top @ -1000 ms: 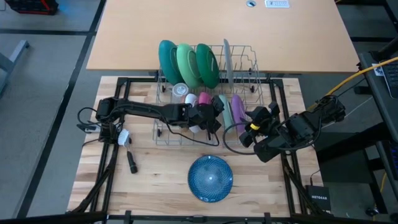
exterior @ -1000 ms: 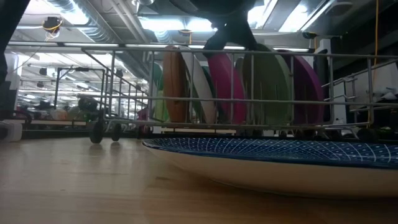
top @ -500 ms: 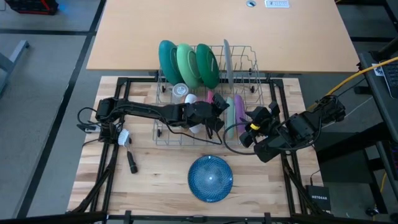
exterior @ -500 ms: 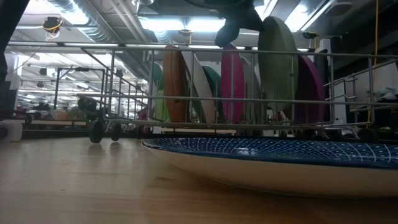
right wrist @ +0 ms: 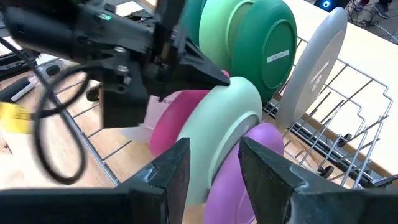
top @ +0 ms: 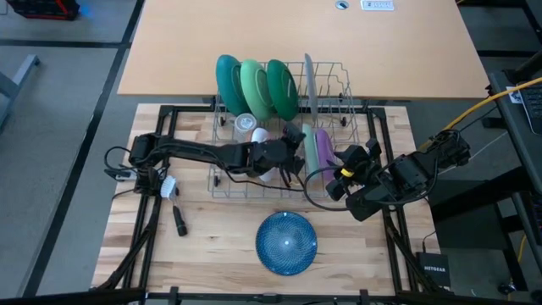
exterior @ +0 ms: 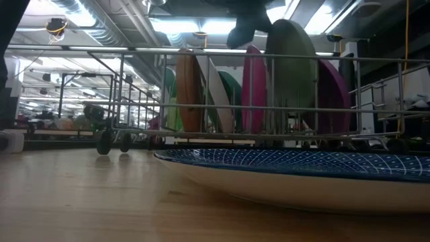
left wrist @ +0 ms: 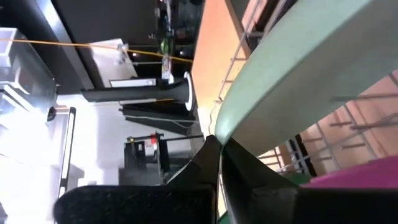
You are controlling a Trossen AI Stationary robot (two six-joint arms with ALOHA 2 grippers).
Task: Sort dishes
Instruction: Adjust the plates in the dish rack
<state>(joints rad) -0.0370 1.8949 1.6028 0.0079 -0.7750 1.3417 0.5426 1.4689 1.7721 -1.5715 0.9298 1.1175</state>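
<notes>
- My left claw [right wrist: 214, 78] is clenched on the pale green plate's [right wrist: 227, 134] rim, between pink plate [right wrist: 171, 124] and purple plate [right wrist: 239, 168].
- Risk: a skewed plate jams on the dish rack [top: 356, 114] wires.
- Right claw [right wrist: 208, 168] waits nearby, fingers parted, holding nothing.

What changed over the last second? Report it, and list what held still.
The left hand, shut on the rim of the pale green plate, lifted it a little, still between the pink plate and the purple plate. Unchanged: the right hand waiting beside the rack, the blue plate on the table, the large green bowls.
</notes>
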